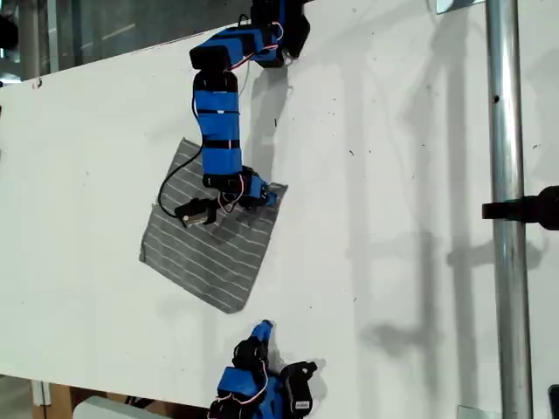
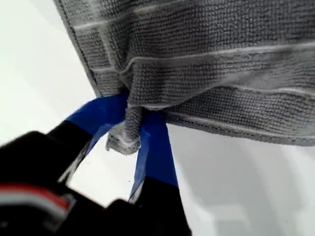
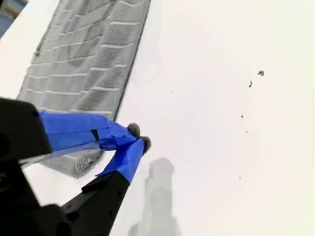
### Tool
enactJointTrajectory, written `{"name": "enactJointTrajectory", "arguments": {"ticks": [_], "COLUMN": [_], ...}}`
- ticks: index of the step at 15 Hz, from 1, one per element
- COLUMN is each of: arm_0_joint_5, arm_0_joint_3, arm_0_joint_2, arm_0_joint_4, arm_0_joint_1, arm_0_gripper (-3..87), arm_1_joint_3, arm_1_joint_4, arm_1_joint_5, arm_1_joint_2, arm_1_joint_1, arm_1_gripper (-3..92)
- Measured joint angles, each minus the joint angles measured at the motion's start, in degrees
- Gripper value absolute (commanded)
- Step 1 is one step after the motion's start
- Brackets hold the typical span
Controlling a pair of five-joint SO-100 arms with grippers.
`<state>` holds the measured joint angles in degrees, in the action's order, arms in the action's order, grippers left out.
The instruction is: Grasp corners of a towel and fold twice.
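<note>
In the exterior view, the towel (image 1: 210, 253) lay on the white table (image 1: 393, 218), my first gripper (image 1: 266, 199) over its corner (image 1: 278, 190); a metal pole (image 1: 507, 209) stood at that view's right. First wrist view: jaws clamped that corner. Second wrist view: my second gripper (image 3: 138, 137) was closed, empty, beside the towel.

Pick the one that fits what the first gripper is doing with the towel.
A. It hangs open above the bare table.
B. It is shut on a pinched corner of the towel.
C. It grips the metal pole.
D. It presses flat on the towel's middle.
B: in the first wrist view my first gripper has its blue jaws closed on a bunched corner of the grey striped towel.
</note>
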<state>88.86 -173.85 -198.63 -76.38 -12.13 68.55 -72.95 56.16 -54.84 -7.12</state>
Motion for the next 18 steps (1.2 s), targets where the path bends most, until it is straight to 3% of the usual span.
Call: {"name": "enactJointTrajectory", "arguments": {"ticks": [4, 7, 9, 12, 16, 18], "arm_0_joint_5": [-5.10, -20.57, -34.28, -48.69, -54.76, -54.14], "arm_0_joint_3": [13.89, 39.81, 57.66, 75.41, 85.61, 80.77], "arm_0_joint_2": [9.05, 41.84, 64.42, 87.54, 96.94, 97.47], "arm_0_joint_4": [0.00, -4.04, -9.14, -12.66, -14.94, -12.22], "arm_0_joint_1": [-4.92, -12.83, -19.78, -26.63, -28.56, -28.65], "arm_0_gripper": [-2.3, 1.8, 27.4, 33.8, 34.7, 33.8], "arm_1_joint_3": [0.00, 0.00, 0.00, 0.00, 1.58, 2.81], "arm_1_joint_4": [0.00, 0.00, 0.09, 0.09, 0.09, 0.09], "arm_1_joint_5": [0.26, 0.35, 0.79, 1.41, 2.20, 2.46], "arm_1_joint_2": [0.00, 0.09, 0.09, 0.09, -1.14, -2.11], "arm_1_joint_1": [0.18, 0.35, 0.70, 1.49, 2.02, 2.20], "arm_1_gripper": [-0.2, -0.2, -0.2, -0.2, -0.2, -0.2]}}
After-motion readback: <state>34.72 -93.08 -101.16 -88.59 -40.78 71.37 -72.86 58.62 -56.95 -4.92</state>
